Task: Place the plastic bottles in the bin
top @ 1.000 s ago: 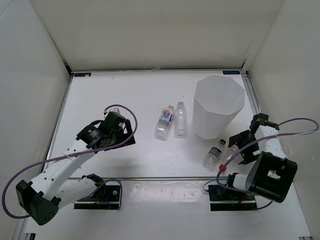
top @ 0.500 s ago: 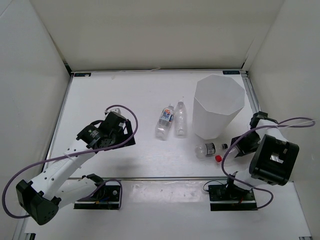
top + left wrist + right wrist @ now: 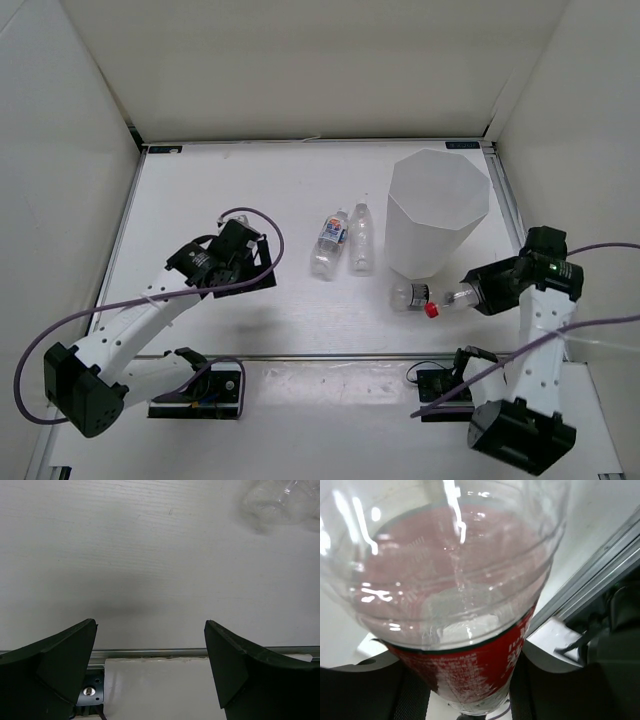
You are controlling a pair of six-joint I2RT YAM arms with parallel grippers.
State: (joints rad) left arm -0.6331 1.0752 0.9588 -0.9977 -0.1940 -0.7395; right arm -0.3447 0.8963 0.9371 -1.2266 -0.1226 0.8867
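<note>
Bin [image 3: 438, 212] is standing at the upper right of the overhead view while the right gripper [image 3: 468, 296] is clamping the red-capped bottle [image 3: 445, 303] around its middle, cap pointing to the lower left. In the right wrist view that bottle [image 3: 460, 580] is filling the frame, red label low and clear body above, with the dark fingers [image 3: 365, 690] pressing on either side. Compared with a second ago, the right arm is reaching up along the right edge instead of crouching in the lower right corner, and the red cap is lying closer to the bin. The black-capped bottle [image 3: 409, 295], slanted a second ago, is now lying level by the bin's foot; contact between them cannot be told. The blue-white labelled bottle [image 3: 329, 243] and the nearly plain bottle [image 3: 361, 238] are lying side by side at centre, unmoved. The left gripper [image 3: 255, 268], shifted slightly rightward, is hanging with jaws spread wide over the table [image 3: 150, 555]; a clear bottle's base [image 3: 282, 500] is showing at the upper right of its wrist view.
</note>
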